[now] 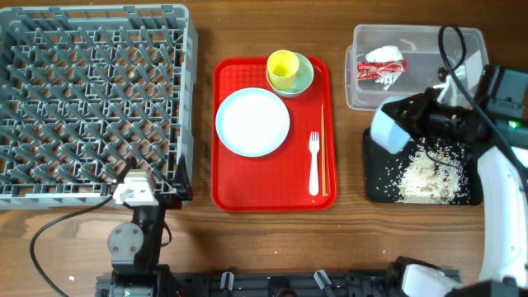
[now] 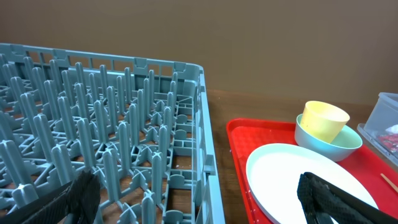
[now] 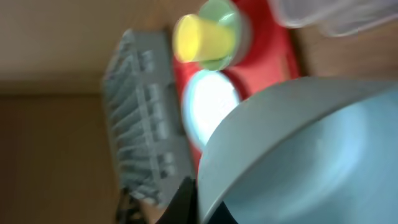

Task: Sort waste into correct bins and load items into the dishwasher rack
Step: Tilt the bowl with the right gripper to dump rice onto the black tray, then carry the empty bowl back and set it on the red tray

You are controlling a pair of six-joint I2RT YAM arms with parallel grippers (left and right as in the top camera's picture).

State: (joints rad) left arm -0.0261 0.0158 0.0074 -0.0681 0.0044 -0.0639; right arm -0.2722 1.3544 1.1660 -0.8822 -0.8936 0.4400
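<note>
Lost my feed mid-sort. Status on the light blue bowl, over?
Left gripper open, empty, by dishwasher rack corner. Right gripper shut on light blue bowl, tipped over black tray; rice scraps in tray. Nothing in the way.

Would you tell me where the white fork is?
Overhead view: the white fork lies on the right part of the red tray, between the white plate and the chopsticks.

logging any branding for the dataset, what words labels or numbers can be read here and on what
No text is readable in any view.
On the crumpled red-and-white wrapper in the clear rectangular plastic tub: red print, too small and creased to read.
On the grey plastic dishwasher rack and red plastic serving tray: no lettering visible.
</note>
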